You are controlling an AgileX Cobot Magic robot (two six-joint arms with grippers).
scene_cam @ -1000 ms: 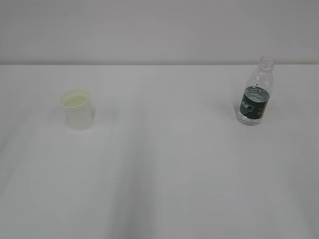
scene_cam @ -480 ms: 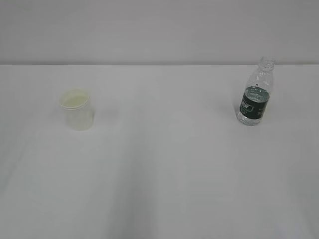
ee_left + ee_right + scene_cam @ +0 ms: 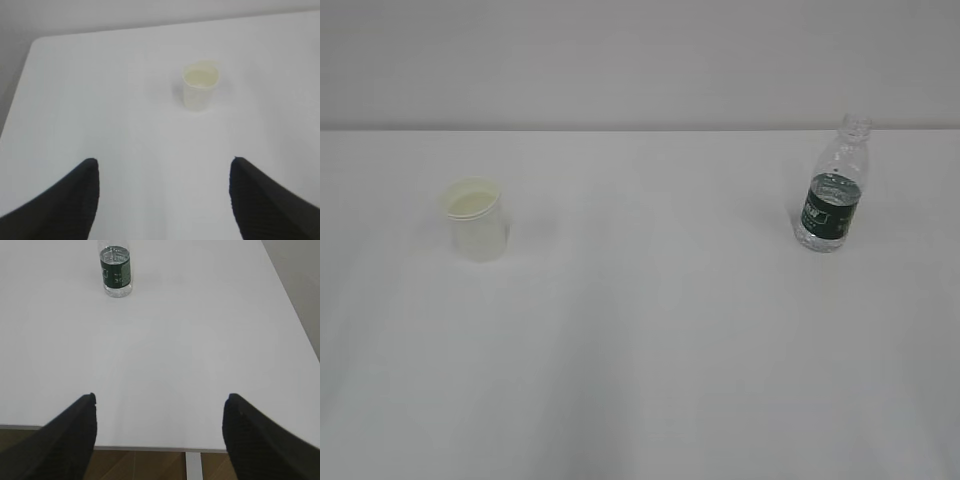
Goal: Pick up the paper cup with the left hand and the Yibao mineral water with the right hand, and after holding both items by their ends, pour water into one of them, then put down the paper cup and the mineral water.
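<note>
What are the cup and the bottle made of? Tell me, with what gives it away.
Cup: looks like paper, matte white outside and cream inside, with a rolled rim. It could carry a thin coating; the look leaves that open.
Bottle: clear glossy plastic, see-through with ribbed shoulders, wrapped in a dark green label, probably printed film.

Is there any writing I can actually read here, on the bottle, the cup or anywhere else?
Nothing here can be read.
Yibao mineral water: the dark green label band carries pale marks, too small and blurred to read in the exterior and right wrist views.
Paper cup: plain white, no print visible.
Table: bare white, no markings.
</note>
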